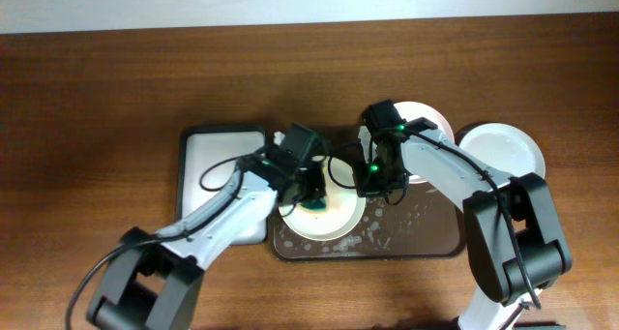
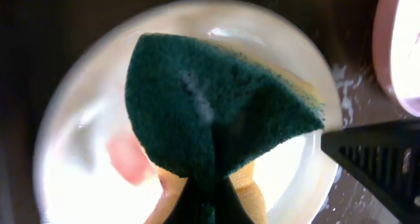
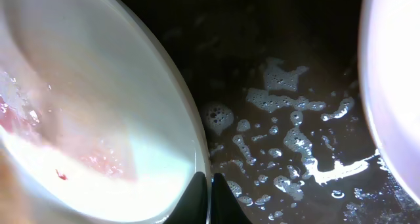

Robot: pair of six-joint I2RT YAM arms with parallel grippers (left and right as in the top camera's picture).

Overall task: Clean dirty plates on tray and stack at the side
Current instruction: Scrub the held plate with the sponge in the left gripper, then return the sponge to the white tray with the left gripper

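The pale green plate (image 1: pixel 338 222) lies flat at the left end of the dark tray (image 1: pixel 426 228), and both arms meet over it. The left gripper (image 1: pixel 309 190) is clenched on a green sponge (image 2: pixel 210 99), which it presses down onto the plate's face. In the left wrist view a reddish stain (image 2: pixel 128 161) shows on the plate just beside the sponge, to its left, so I judge the next scrub has to travel that way.

The right gripper (image 3: pixel 210 188) sits at the plate's right rim, the side toward the middle of the tray. Its tips are pinched almost together there, and to my eye they nip the edge to steady the plate. White suds (image 3: pixel 289 145) fleck the wet tray floor just beyond them.

The pink plate (image 1: pixel 426 122) lies at the tray's far right corner, partly under the right arm. The white plate (image 1: pixel 503 151) rests on the worktop (image 1: pixel 97 127) just beside the tray's right end. The right arm is nearer to it, so it is the likelier one to do the stacking.
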